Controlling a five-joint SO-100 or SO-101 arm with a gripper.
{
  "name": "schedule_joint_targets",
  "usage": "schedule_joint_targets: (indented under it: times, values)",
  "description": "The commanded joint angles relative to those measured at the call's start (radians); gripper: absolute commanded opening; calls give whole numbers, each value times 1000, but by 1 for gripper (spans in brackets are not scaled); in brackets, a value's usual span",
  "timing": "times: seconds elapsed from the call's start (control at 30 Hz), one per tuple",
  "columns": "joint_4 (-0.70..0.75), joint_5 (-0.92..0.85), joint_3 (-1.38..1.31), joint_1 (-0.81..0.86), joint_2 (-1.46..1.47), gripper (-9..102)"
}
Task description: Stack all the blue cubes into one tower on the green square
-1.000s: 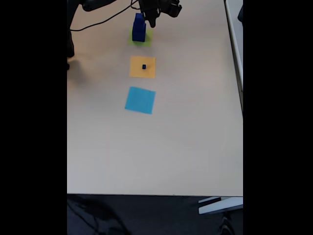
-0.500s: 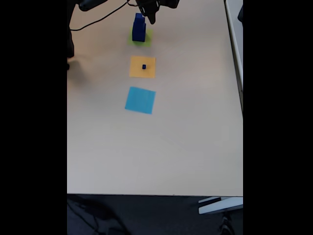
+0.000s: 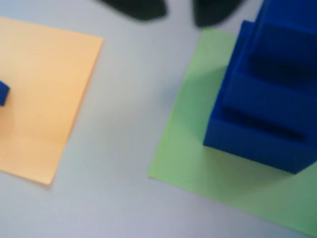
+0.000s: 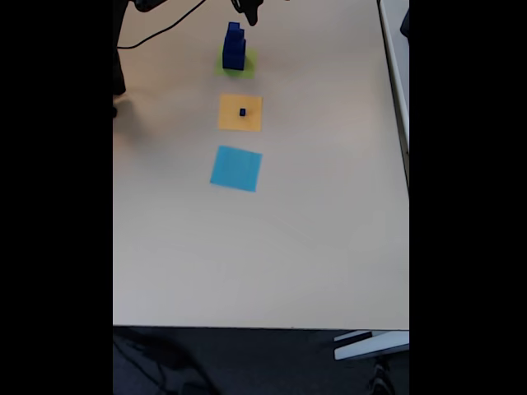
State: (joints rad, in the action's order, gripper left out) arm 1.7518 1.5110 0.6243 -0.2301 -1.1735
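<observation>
**Asker:** Where does the tower stand?

**Arm:** The stepped stack of dark navy-blue solid cubes (image 3: 267, 99) sits on the flat lime-green paper square (image 3: 198, 163), largest block at the bottom and smaller ones above, each set back a little. I judge the order is for steadiness: a wide base carries narrower loads. In the wrist view the stack fills the 3 o'clock side, and green paper shows round its foot toward 6 and 9 o'clock, so it stands inside the sheet's borders. In the fixed view the same stack (image 4: 234, 46) stands on the green patch (image 4: 247, 66) near 12 o'clock on the pale beige table (image 4: 288, 247).

**Asker:** And your jaws?

**Arm:** My gripper (image 3: 178, 10) shows as two dark, blurred tips at 12 o'clock in the wrist view, with a strip of table between them. They are parted and carry nothing. They hang clear of the stack, just beside its upper steps and not touching.

**Asker:** What is left?

**Arm:** One tiny navy-blue cube (image 4: 243, 112) lies on the flat orange paper square (image 4: 240, 113), the next sheet toward 6 o'clock from the green one. The wrist view catches its corner (image 3: 2, 93) at 9 o'clock. The flat light-blue paper square (image 4: 236, 168) beyond it is bare. By my judgement the tower lacks only that last piece. It is small, so my tips must close squarely or it may squirt out.
</observation>
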Motion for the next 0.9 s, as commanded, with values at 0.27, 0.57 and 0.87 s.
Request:
schedule_joint_targets:
  times: [0.27,0.57,0.87]
  values:
    - [9,132,-15,-40,-100,0]
    - [11,160,14,-38,-137,0]
    - [12,124,63,11,-179,0]
